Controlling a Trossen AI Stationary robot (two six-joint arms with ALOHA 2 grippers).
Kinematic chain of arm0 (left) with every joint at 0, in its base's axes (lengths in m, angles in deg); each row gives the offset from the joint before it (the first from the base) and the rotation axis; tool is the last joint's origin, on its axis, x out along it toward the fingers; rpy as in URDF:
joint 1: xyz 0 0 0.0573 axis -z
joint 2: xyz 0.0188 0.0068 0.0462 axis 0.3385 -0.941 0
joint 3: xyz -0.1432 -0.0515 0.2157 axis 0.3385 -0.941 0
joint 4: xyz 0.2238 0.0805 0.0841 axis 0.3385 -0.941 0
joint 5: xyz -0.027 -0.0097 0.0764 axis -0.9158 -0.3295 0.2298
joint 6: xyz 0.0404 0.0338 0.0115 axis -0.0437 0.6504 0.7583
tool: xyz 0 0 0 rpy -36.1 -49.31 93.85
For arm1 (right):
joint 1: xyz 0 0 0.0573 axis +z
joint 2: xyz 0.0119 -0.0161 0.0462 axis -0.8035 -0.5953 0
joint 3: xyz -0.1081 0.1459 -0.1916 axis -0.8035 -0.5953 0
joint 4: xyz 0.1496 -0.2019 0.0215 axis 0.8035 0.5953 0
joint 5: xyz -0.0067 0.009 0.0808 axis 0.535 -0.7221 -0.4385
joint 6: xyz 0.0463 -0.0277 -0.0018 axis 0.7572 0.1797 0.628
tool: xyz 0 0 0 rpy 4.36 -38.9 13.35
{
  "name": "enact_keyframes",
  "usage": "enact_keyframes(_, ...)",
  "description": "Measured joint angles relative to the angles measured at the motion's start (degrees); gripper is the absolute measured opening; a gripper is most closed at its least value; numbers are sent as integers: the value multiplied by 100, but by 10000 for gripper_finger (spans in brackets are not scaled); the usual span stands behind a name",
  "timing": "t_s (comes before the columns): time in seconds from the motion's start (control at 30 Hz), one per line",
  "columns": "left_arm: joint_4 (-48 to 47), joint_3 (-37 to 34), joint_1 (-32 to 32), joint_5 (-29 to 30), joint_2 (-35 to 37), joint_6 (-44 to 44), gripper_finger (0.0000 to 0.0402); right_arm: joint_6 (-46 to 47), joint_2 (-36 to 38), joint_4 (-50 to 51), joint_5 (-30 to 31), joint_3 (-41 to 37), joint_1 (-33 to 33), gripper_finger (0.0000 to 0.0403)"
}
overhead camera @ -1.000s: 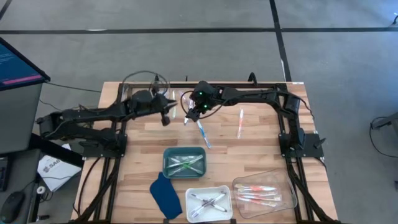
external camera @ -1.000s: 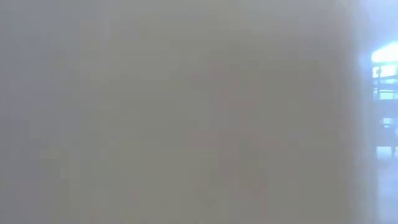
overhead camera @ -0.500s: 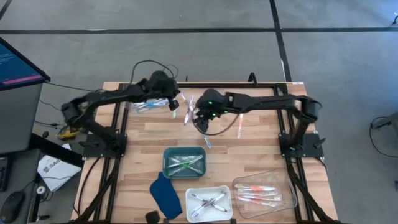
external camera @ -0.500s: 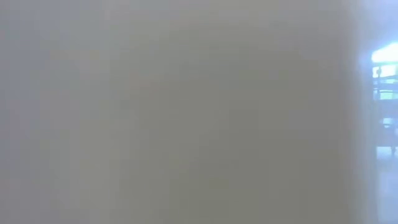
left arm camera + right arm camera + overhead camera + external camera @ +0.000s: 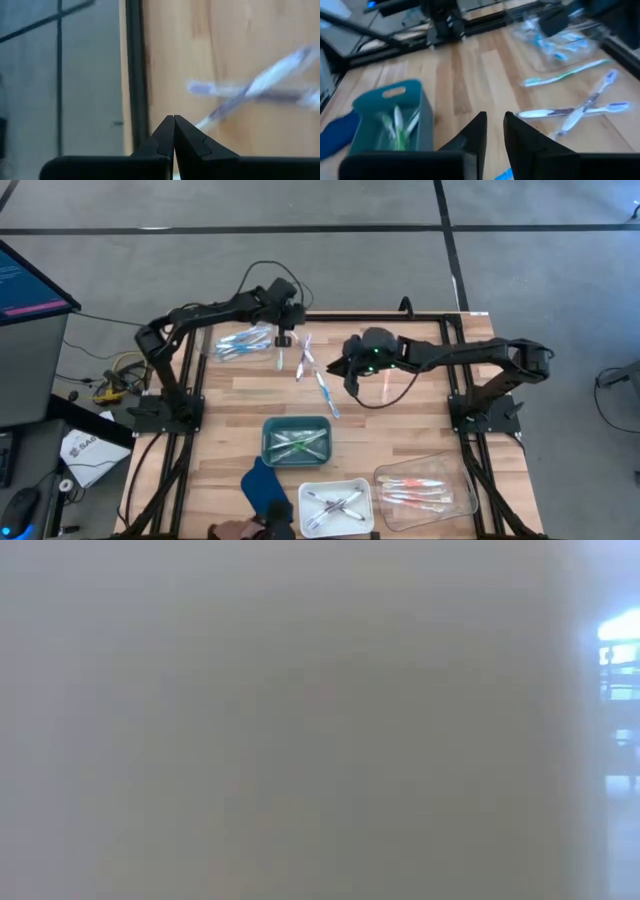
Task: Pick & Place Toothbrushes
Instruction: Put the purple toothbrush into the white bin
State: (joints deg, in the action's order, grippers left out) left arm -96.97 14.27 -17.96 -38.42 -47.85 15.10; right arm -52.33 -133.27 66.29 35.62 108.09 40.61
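Both arms have pulled apart since the earlier frame. Your left jaws (image 5: 284, 338) are shut, empty. Your right jaws (image 5: 492, 131), a narrow gap, hold nothing I can see. Loose toothbrushes (image 5: 322, 388) lie between them; crossed ones could drag. Of the wrist views, only the right shows the teal tray (image 5: 390, 117).

A teal bin (image 5: 296, 439) sits on the wooden tabletop (image 5: 420, 420) nearer the front edge than either tool, a dark blue cloth (image 5: 265, 491), white tray (image 5: 336, 506) and clear tray (image 5: 425, 486) beyond it.
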Motion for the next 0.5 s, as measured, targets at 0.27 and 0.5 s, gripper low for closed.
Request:
enact_keyframes(0.27, -1374, 280, 150, 50, -288, 573, 0, -311, -74, 241, -241, -59, 76, 55)
enact_keyframes(0.5, -1134, 363, 696, 173, -481, 969, 0, -425, -70, 192, -366, -51, 34, 55)
